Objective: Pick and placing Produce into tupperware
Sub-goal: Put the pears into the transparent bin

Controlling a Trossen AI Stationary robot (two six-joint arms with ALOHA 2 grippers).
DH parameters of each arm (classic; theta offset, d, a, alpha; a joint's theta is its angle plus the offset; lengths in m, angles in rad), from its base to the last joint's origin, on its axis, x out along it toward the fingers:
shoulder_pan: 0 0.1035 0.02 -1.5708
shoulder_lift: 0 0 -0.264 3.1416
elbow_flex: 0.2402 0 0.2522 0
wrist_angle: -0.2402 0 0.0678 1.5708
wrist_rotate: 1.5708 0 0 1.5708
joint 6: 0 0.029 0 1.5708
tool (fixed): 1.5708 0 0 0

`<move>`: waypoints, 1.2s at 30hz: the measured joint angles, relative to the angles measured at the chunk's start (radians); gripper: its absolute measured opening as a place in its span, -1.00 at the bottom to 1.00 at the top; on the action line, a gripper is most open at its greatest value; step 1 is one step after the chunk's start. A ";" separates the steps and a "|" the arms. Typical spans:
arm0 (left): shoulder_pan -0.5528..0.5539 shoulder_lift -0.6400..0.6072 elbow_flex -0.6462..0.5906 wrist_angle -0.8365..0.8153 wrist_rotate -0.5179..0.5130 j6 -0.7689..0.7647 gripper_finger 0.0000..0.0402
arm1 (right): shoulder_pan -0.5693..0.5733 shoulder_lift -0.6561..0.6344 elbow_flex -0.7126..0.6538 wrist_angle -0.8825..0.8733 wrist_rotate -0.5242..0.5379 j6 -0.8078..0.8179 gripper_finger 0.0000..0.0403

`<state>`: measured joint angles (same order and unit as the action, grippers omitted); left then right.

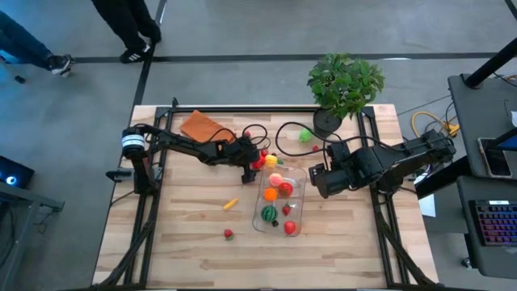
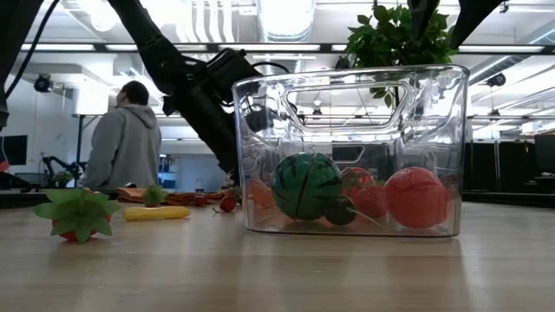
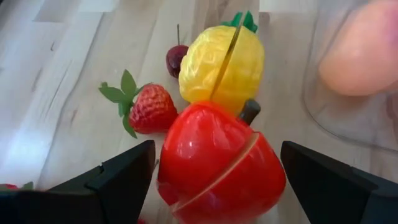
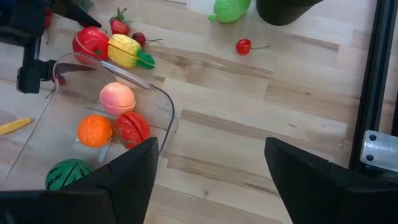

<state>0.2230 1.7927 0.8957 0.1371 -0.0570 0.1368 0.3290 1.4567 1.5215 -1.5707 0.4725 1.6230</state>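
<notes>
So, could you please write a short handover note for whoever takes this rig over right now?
Left pincer: open around the glossy red toy apple, beside the clear plastic rectangular tub, not yet closed.
Right pincer: open, empty, waiting on the tub's other side.
Done: tub holds a green striped watermelon, an orange, a peach and red pieces.
Left: apple, yellow toy pineapple, strawberry, cherries, green piece, small orange piece and a red one on the table.

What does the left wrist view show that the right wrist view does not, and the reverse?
Only the left wrist view shows the left gripper open around the red apple up close.

Only the right wrist view shows the tupperware's contents besides the peach: orange, watermelon, a red piece. It also shows a green fruit, a lone cherry and the open right gripper.

Both show the apple, pineapple, strawberry and peach.
</notes>
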 joint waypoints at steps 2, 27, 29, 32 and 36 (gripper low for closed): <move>0.000 0.002 -0.002 0.003 0.000 0.000 0.65 | 0.000 0.000 0.000 0.000 0.000 0.000 0.43; 0.000 -0.010 -0.001 -0.011 -0.004 0.000 0.38 | 0.000 0.000 0.000 0.000 0.000 0.000 0.40; -0.001 -0.030 -0.001 -0.036 -0.012 0.000 0.38 | 0.000 0.000 0.000 0.000 0.000 0.000 0.40; -0.001 -0.080 -0.002 -0.102 -0.031 0.000 0.38 | 0.000 0.000 0.000 0.000 0.000 0.000 0.41; -0.003 -0.164 -0.005 -0.203 -0.051 -0.001 0.37 | 0.000 0.000 0.000 0.000 0.001 -0.001 0.43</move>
<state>0.2205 1.6283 0.8909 -0.0660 -0.1079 0.1360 0.3290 1.4567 1.5215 -1.5710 0.4730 1.6223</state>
